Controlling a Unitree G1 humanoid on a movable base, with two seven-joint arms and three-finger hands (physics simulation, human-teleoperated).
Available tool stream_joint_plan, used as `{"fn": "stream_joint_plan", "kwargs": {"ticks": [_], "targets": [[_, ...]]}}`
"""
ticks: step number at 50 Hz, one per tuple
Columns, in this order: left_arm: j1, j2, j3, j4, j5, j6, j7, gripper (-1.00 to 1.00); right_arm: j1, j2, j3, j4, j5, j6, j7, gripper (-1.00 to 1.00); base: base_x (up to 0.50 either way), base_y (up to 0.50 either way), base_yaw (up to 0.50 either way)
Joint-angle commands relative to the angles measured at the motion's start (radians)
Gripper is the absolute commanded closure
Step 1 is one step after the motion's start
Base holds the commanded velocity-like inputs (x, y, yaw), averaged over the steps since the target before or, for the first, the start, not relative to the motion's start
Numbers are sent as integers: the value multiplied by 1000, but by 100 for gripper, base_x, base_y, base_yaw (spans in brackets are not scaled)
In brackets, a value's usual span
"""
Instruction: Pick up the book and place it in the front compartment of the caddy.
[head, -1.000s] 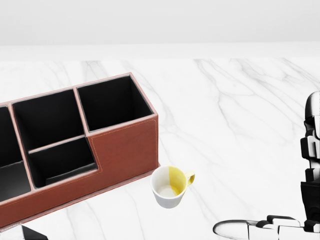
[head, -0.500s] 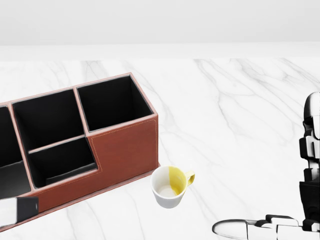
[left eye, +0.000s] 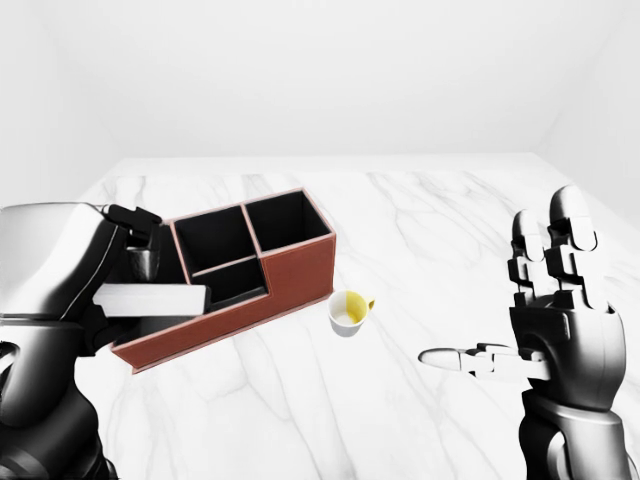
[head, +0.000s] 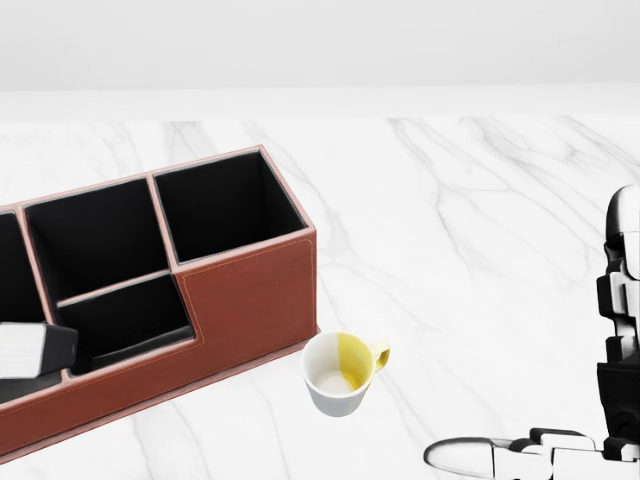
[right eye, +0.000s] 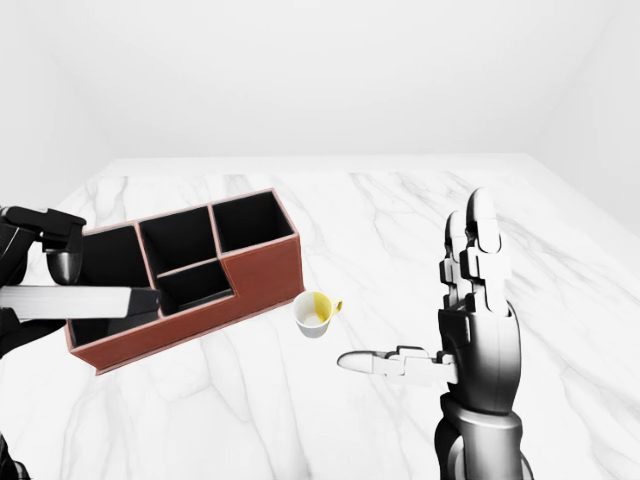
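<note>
In the left-eye view, the left hand (left eye: 135, 262) comes in from the left edge with its dark fingers (left eye: 135, 217) closed round the book (left eye: 150, 298). The book shows as a flat pale slab with a white page edge, lying level and held in the air over the left end of the caddy (left eye: 290, 275). The caddy is a long red-brown leather-look box with black-lined square compartments and a lower, stepped section; it lies slantwise on the white marble table (left eye: 400, 230). Just beside its right-hand corner stands a small cup (left eye: 349, 311), white outside with a yellow part and a yellow handle. At the right of this view the right hand (left eye: 545, 320) stands upright, fingers apart and straight, thumb stretched out to the left, holding nothing.

In the head view only the book's end (head: 35, 350) reaches in from the left edge: a white edge with a dark cap, hovering over the low compartments at the caddy's (head: 250, 300) left. Whether it touches the caddy cannot be told. The cup (head: 342, 373) sits near the caddy's lower right corner, and the right hand (head: 560, 455) shows at the right and bottom edges.

In the right-eye view the book (right eye: 80, 300) again appears as a thin white slab over the caddy's (right eye: 260, 270) left end, with the left hand (right eye: 45, 250) above it. The right hand (right eye: 440, 330) is spread open, well apart from the cup (right eye: 314, 314).
</note>
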Motion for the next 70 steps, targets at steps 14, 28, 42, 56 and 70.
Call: {"fn": "stream_joint_plan", "kwargs": {"ticks": [14, 28, 42, 56, 70], "targets": [[-135, 52, -43, 251, -33, 0, 0, 100, -22, -3, 26, 93, -18, 0, -14, -100, 0, 0, 0], [-239, 85, -81, 376, -104, 0, 0, 100, -22, -5, 32, 102, -22, 0, -19, -100, 0, 0, 0], [-266, 114, -83, 450, -172, 0, 37, 100, -19, -8, 44, 105, -29, 0, -23, -99, 0, 0, 0], [-290, 135, -92, 493, -195, 0, 118, 100, -19, -8, 44, 110, -27, 0, -24, -99, 0, 0, 0], [-360, 147, -108, 707, -279, 0, 358, 100, -18, -10, 52, 112, -31, 0, -27, -99, 0, 0, 0]]}}
